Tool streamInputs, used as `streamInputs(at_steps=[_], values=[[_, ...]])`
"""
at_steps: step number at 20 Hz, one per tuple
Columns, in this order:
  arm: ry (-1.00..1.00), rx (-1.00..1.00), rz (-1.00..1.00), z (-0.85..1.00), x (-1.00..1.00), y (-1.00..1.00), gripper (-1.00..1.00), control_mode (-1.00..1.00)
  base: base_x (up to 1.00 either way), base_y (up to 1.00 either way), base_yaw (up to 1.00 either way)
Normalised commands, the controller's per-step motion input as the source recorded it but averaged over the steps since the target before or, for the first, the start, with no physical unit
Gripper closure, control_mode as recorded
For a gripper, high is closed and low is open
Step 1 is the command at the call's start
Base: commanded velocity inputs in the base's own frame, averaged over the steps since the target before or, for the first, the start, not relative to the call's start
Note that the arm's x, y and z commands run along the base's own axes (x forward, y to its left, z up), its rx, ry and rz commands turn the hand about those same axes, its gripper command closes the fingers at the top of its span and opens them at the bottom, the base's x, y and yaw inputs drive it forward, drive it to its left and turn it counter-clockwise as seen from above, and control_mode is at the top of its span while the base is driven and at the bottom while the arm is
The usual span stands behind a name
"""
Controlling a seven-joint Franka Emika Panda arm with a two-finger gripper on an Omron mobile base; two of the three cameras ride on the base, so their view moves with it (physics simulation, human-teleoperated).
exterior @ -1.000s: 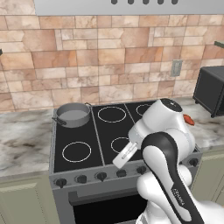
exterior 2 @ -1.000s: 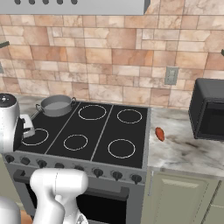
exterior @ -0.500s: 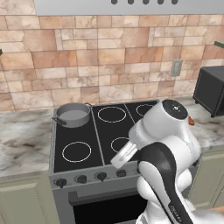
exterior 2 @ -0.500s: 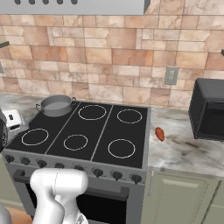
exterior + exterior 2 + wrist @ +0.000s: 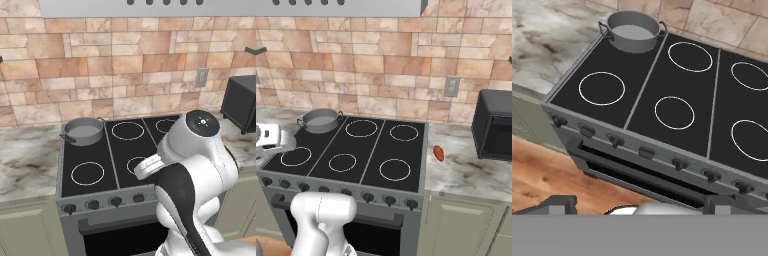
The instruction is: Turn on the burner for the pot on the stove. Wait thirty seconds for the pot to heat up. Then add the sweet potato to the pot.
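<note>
The grey pot (image 5: 82, 131) (image 5: 320, 120) (image 5: 633, 31) sits on the back left ring of the stove (image 5: 112, 165) (image 5: 371, 150) (image 5: 647, 95). It looks empty. Black knobs (image 5: 616, 141) (image 5: 92, 204) line the stove's front panel. The orange-red sweet potato (image 5: 439, 153) lies on the marble counter just right of the stove. My gripper (image 5: 640, 204) hangs open in front of and above the knob row with nothing between its fingertips (image 5: 562, 204). It looks down across the cooktop, far from the pot.
A black microwave (image 5: 496, 125) (image 5: 242, 102) stands on the counter at the right. Marble counter (image 5: 27, 160) also runs left of the stove. A range hood (image 5: 341, 6) hangs overhead, and the oven door (image 5: 637, 175) sits below the knobs.
The arm has swung a little and shows less in the right base view. The gripper stays open. Pot and sweet potato have not moved.
</note>
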Motion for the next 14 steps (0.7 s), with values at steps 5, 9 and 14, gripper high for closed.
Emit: streamInputs(at_steps=[5,9,14], values=[[0.0,-0.02,-0.26,0.0,0.11,-0.7,-1.0,-1.0,0.0,0.0,0.0],[0.0,-0.01,-0.01,0.0,0.2,-0.74,-1.0,-1.0,0.0,0.0,0.0],[0.0,0.0,0.0,0.0,0.28,-0.86,-1.0,-1.0,0.0,0.0,0.0]])
